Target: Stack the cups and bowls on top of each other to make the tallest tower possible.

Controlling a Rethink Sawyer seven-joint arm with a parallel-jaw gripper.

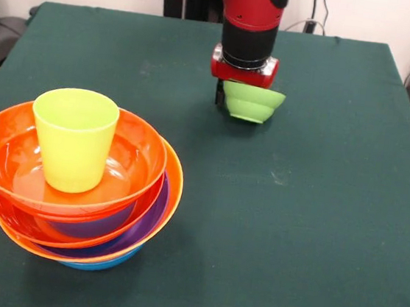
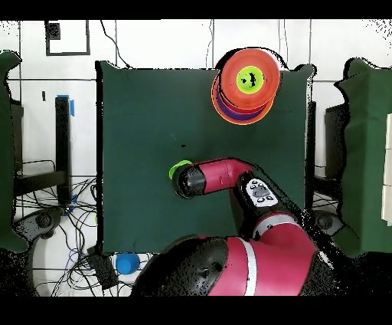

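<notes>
Lime-green small bowl (image 1: pixel 253 103) hangs under gripper (image 1: pixel 230 97), pinched at rim, tilted, clear of green table (image 1: pixel 317 211), mid-table toward robot side. Overhead: only sliver of bowl (image 2: pixel 179 168) visible beside wrist. Tower (image 1: pixel 75 190) at opposite corner, well apart: nested bowls, blue at bottom, orange, purple, red-orange rims; lime-green tumbler (image 1: pixel 73 138) upright in top bowl.

Risks, judged: one-sided rim grip lets bowl slip or swing in transit. Tumbler offers narrow seat; bowl set off-centre could tip it. Rims look unevenly nested, so hard contact could shift stack.
</notes>
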